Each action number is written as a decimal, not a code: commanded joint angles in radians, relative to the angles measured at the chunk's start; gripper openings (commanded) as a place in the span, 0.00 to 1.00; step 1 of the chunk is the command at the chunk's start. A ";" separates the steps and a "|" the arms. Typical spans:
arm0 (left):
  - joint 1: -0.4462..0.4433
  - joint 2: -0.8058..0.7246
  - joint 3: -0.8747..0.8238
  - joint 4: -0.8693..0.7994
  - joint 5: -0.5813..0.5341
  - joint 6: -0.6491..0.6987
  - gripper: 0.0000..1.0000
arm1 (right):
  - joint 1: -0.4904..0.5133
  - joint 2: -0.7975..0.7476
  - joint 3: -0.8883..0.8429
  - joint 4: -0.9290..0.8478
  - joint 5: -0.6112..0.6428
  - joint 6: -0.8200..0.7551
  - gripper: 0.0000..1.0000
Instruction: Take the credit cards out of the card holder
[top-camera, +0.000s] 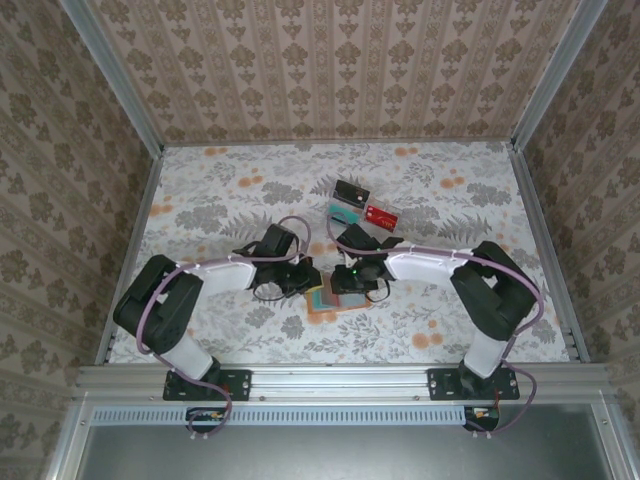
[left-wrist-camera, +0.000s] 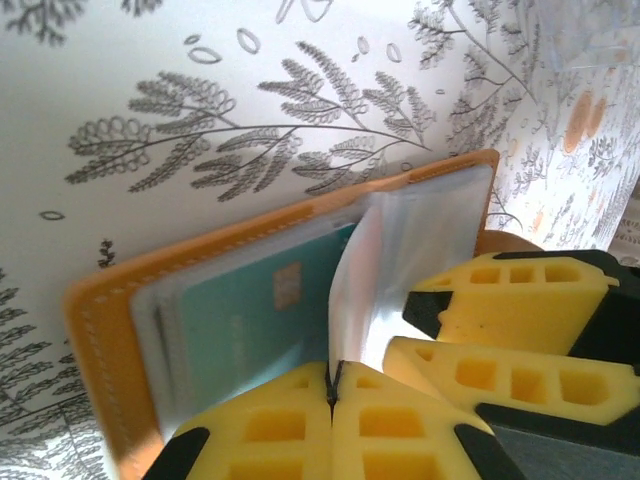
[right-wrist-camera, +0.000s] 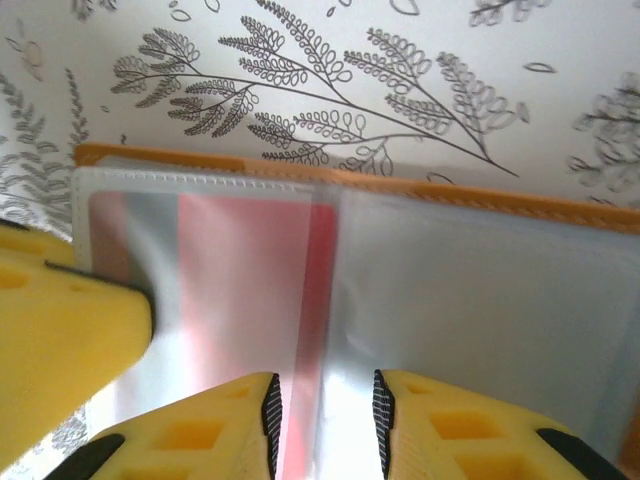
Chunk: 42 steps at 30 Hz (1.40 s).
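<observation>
Card holder (top-camera: 328, 303) lies open and flat on the table (top-camera: 200, 220) between the two grippers, its long axis running side to side across the right wrist view. Left gripper (left-wrist-camera: 332, 388) is closed, pinching a clear pocket leaf (left-wrist-camera: 350, 270) upright beside the pocketed teal card (left-wrist-camera: 240, 310). Right gripper (right-wrist-camera: 325, 415) is parted, jaws straddling the pocket at the right edge of the pocketed red card (right-wrist-camera: 240, 260), which lies directly ahead of it; the right arm is judged the nearer tool for extraction. Both forearms converge low over the holder, wrists pitched down. Loose cards (top-camera: 350, 190) rest farther out, well apart from the holder.
</observation>
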 joint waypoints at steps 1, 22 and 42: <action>0.036 -0.039 0.019 -0.194 -0.024 0.114 0.02 | -0.006 -0.110 -0.044 0.112 -0.055 0.014 0.37; -0.007 0.034 0.068 0.142 0.202 -0.041 0.54 | -0.060 -0.393 -0.237 0.289 0.023 0.074 0.40; 0.020 -0.115 -0.007 -0.066 -0.068 -0.059 0.48 | 0.017 -0.102 -0.019 0.056 0.041 -0.003 0.30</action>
